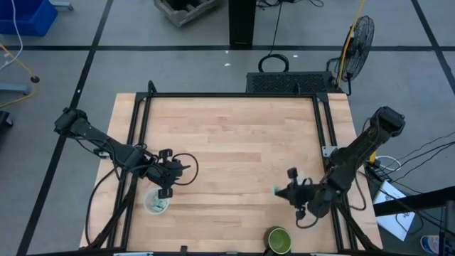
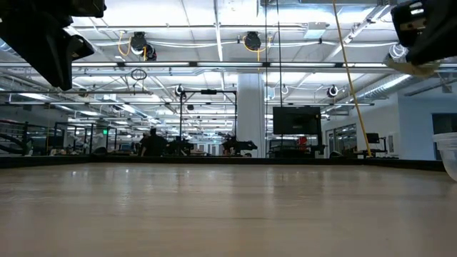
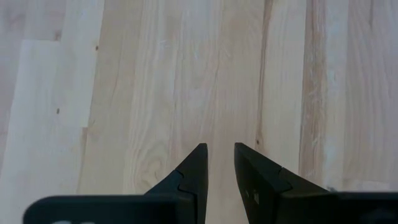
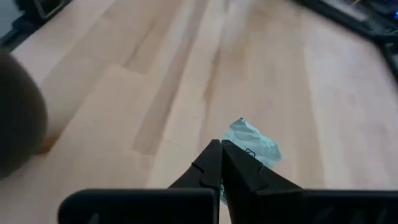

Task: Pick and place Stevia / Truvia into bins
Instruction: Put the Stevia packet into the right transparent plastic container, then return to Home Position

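- High view: right gripper (image 1: 282,190) hangs over the worktop (image 1: 234,135) near its front right, a pale green packet (image 1: 276,189) at its tips. Left gripper (image 1: 175,178) sits front left, just beside a clear cup (image 1: 156,203) with pale packets inside. A dark green cup (image 1: 278,240) stands at the front edge, near the right arm.
- Low view: both arms are raised off the board; a clear cup's edge (image 2: 448,153) shows at the far right. The packet is visible at the right gripper's tips, upper right.
- Left wrist view: jaws parted a little, nothing between them, bare wood beyond.
- Right wrist view: jaws clenched on the packet (image 4: 252,144), pinched at one edge, the rest sticking out crumpled.
- Handling, my read: paper-light, limp and thin. An edge pinch holds, but it may flutter or cling on release, so drop it close over a cup.
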Robot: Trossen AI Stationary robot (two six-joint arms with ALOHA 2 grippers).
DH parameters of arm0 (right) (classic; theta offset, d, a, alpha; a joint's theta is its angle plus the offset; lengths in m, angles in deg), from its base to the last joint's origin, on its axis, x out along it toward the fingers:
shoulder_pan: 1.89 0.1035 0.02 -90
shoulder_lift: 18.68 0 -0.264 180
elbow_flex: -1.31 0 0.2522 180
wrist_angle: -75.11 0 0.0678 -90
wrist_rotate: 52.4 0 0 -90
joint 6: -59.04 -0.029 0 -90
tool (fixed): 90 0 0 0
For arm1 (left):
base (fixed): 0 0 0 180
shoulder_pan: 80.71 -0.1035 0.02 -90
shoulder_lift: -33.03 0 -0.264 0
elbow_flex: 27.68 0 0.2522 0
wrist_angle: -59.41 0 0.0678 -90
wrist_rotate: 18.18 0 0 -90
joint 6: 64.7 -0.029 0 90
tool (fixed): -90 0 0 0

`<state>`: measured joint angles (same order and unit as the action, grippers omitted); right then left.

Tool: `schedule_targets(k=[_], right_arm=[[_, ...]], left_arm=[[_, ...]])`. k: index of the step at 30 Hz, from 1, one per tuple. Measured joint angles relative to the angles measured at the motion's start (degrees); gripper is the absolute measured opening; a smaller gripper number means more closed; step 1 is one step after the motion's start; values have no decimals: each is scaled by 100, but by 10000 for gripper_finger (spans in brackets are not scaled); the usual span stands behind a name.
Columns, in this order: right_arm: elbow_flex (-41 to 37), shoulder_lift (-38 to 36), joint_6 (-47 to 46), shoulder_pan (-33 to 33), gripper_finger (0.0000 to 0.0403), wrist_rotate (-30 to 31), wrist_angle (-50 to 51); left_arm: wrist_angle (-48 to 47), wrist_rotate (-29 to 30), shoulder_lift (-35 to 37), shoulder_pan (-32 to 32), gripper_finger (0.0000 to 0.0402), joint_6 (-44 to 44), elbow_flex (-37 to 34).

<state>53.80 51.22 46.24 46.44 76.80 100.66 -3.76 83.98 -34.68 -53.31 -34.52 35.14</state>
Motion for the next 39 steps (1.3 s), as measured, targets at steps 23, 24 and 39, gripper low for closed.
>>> schedule_targets(k=[23,24,39], right_arm=[[-89,-729,-4356,2,3,-1973,3220],[-115,-729,-4356,2,8,-1973,3226],[-167,-731,-4502,7,111,-2581,2786]], left_arm=[[0,0,0,0,85,12,0],[0,0,0,0,85,13,0],[0,0,0,2,85,77,-2]])
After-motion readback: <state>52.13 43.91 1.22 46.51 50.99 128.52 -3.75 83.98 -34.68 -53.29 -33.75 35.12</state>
